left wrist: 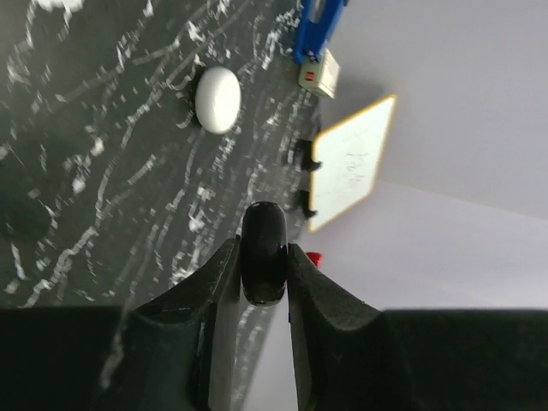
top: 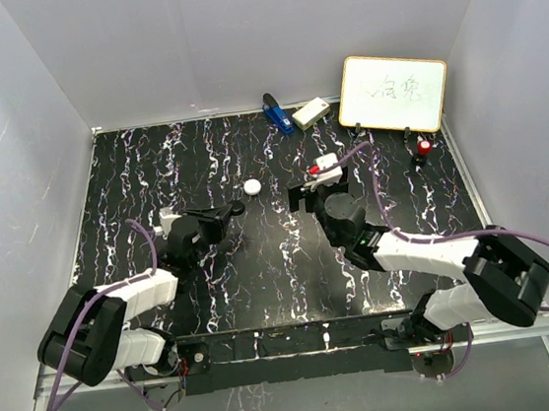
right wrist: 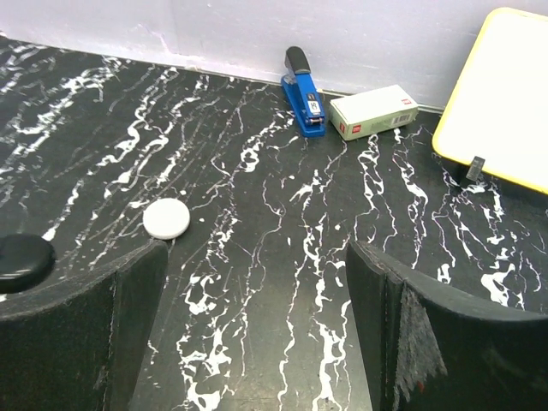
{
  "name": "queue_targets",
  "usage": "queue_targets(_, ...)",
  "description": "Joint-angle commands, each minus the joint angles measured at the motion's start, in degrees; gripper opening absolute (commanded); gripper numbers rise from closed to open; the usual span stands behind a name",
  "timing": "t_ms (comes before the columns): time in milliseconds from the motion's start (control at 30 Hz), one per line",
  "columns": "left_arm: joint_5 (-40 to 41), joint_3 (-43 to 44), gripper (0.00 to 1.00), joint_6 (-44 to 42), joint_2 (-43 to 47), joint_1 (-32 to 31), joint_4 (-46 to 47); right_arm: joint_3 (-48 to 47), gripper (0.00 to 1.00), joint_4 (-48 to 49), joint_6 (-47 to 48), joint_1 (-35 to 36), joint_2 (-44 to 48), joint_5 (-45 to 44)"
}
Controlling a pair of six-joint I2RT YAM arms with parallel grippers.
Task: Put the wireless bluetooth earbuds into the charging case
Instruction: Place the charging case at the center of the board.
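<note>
Over the middle of the counter [top: 263,276], my left jaws clench a black puck [left wrist: 263,248] edge-on, probably the charging case, my right jaws gape empty, and with no earbuds visible, that thin rim grip may twist or slip.

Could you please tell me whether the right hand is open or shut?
Open: the right hand has its fingers wide apart in its wrist view, only table showing between them.

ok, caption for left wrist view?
Left jaws shut on a glossy black puck; white puck on marbled table beyond.
</note>
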State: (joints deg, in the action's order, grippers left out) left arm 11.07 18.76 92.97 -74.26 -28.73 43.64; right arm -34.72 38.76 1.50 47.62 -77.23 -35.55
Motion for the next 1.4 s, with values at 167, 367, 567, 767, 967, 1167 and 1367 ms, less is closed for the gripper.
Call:
queue_targets(167,-5.41,12.28,0.00,-21.63,-5.83,3.07,-11.69,-0.40,0.83,-6.60,-4.74,-0.07,7.62,6.18)
queue_targets(367,-12.28,15.54,0.00,-24.20,-14.29,3.03,-9.43,0.24,0.83,-7.90,-5.20,-0.08,9.44,6.21)
queue_targets(567,-16.25,15.87,0.00,-25.23,-19.44,1.55,-5.76,0.73,0.83,-8.53,-5.56,-0.11,9.59,6.25)
queue_targets(767,-17.77,18.90,0.00,-28.02,-22.12,-0.75,-6.54,-0.03,0.83,-9.16,-6.06,-0.07,8.67,6.97)
queue_targets(967,-18.70,21.80,0.60,-31.48,-23.01,-1.47,-10.93,-0.88,0.83,-10.25,-6.56,-0.07,8.84,7.64)
queue_targets(1167,-15.64,22.24,0.99,-33.99,-17.61,-1.39,-17.66,-1.20,0.82,-11.02,-6.63,-0.08,10.15,7.60)
queue_targets(1367,-7.14,24.80,0.99,-40.22,-2.87,-1.01,-30.99,-2.24,0.83,-12.84,-8.26,-0.11,11.61,6.57)
